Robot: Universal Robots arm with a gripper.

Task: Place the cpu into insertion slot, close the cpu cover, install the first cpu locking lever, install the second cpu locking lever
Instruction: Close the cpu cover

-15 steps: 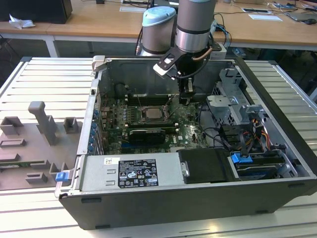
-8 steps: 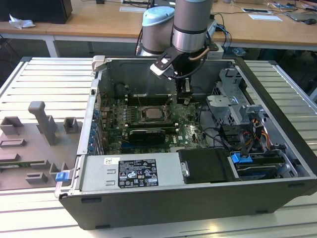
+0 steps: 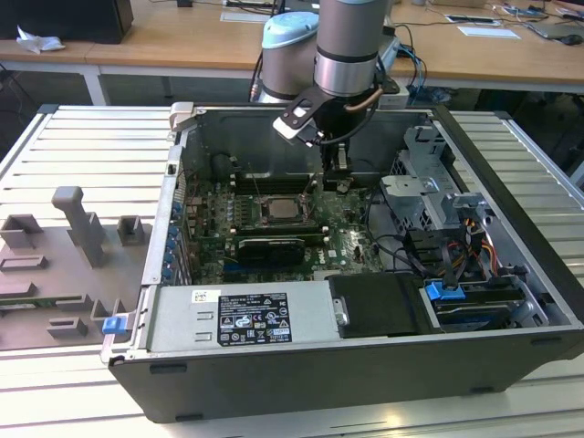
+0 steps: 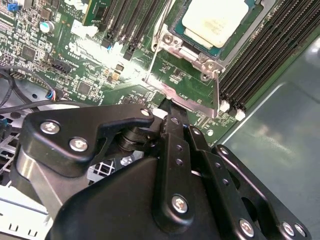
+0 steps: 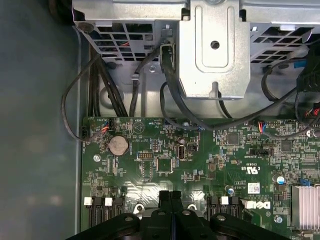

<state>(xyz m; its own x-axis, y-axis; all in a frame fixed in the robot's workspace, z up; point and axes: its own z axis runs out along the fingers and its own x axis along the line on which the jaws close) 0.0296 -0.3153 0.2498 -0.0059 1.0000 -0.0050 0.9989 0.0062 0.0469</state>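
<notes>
Case [image 3: 365, 383] lies open side up, with walls standing round the board on every side. Socket [image 4: 209, 65] sits mid-board. The cpu [image 4: 215, 20] is seated flat in it, pale metal top bare, and also shows in the exterior view [image 3: 277, 209].

Cover [image 4: 186, 97] is not down over the cpu. Its silvery plate stands at the socket edge nearest the gripper [image 4: 169, 107].

Gripper fingers are pressed together, tips touching the cover's edge. Whether the thin plate is nipped between them cannot be told. In the first wrist view the tips [image 5: 170, 196] meet with only a hairline between.

In the exterior view the gripper [image 3: 340, 181] hangs just to the socket's right, between it and the drive cage [image 3: 429, 182]. Room is narrow there.

Memory slots [image 4: 255, 65] press close on two sides of the socket. Past them is a bare grey wall panel [image 4: 285, 150].

A black card [image 3: 269, 248] lies between the socket and the power supply [image 3: 237, 315].

Cables [image 5: 100, 90] loop off the board edge on the cage side of the socket.
</notes>
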